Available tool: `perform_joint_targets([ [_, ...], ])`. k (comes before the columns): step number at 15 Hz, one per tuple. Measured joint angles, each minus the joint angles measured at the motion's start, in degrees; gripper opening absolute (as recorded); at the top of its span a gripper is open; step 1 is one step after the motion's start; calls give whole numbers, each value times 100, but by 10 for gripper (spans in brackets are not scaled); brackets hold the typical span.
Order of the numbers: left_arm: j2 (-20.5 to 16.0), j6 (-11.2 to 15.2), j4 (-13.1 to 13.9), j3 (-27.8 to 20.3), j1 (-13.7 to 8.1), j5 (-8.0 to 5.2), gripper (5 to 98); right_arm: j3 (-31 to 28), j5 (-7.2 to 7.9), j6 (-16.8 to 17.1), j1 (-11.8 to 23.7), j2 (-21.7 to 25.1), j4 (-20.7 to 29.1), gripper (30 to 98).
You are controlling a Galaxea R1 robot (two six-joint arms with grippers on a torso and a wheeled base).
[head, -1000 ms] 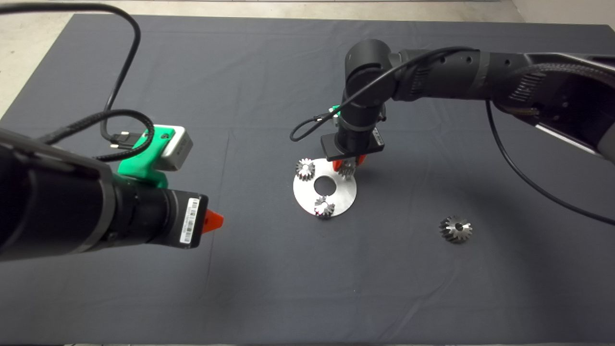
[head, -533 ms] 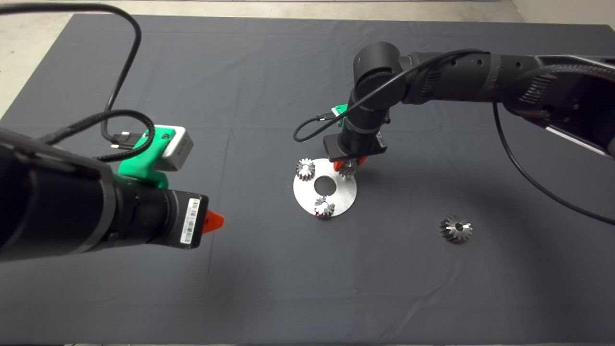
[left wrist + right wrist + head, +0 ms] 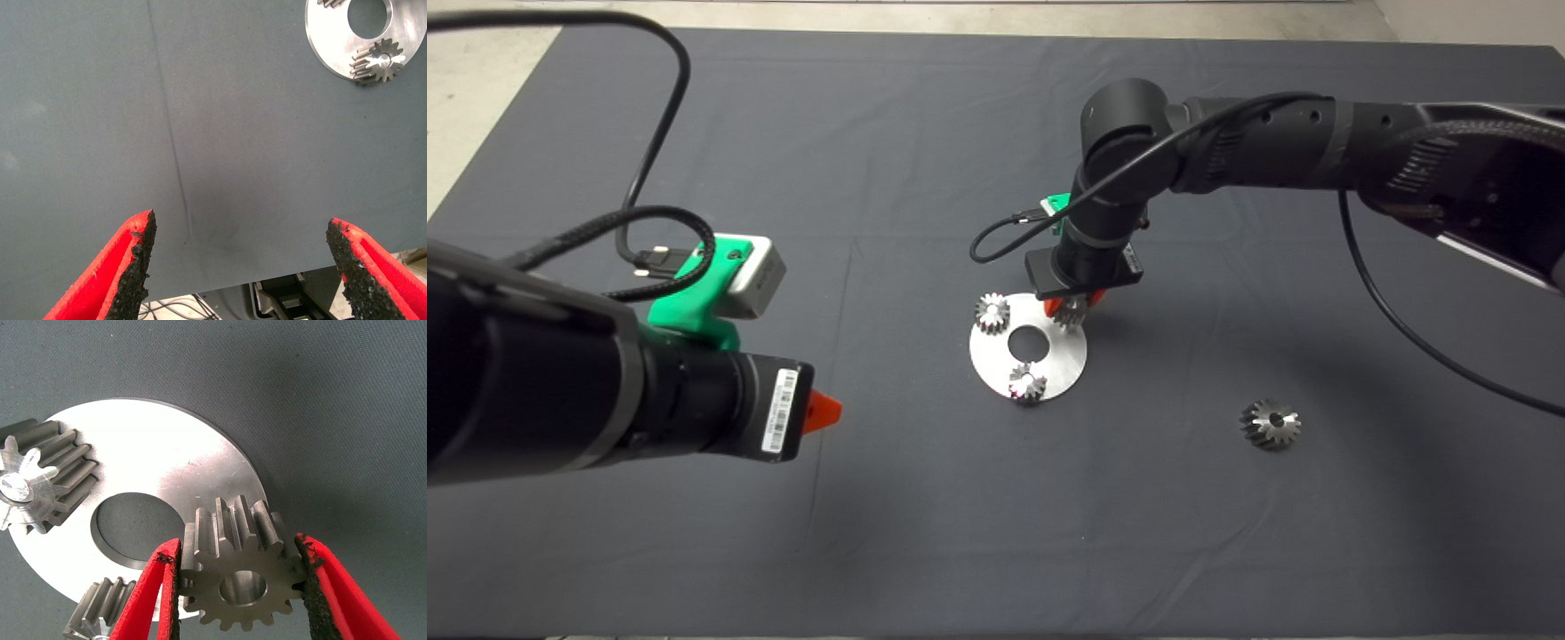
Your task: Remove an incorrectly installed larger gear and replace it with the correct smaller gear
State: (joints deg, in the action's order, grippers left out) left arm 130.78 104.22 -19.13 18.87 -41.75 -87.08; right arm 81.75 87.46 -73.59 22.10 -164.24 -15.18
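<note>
Seating smaller gear [image 3: 241,577] on disc [image 3: 1049,360]: right gripper [image 3: 1074,307] fingers grasping it; next, release. Larger gear [image 3: 1270,423] lies well apart; left gripper [image 3: 243,267] idle, fingers spread.

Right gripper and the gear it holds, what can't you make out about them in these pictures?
- Head view: the right gripper and the smaller gear are mostly hidden under the wrist.
- Right wrist view: the smaller gear covers its spot on the metal disc, so whether it is seated on a pin cannot be told.
- Right wrist view: two other small gears are cut off by the edge.
</note>
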Motion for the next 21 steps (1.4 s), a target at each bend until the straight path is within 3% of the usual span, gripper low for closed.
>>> perform_joint_targets([
  [21,-2,0,-83,0,116,0,643,-80,-50,-123,-5,96,-12,357],
])
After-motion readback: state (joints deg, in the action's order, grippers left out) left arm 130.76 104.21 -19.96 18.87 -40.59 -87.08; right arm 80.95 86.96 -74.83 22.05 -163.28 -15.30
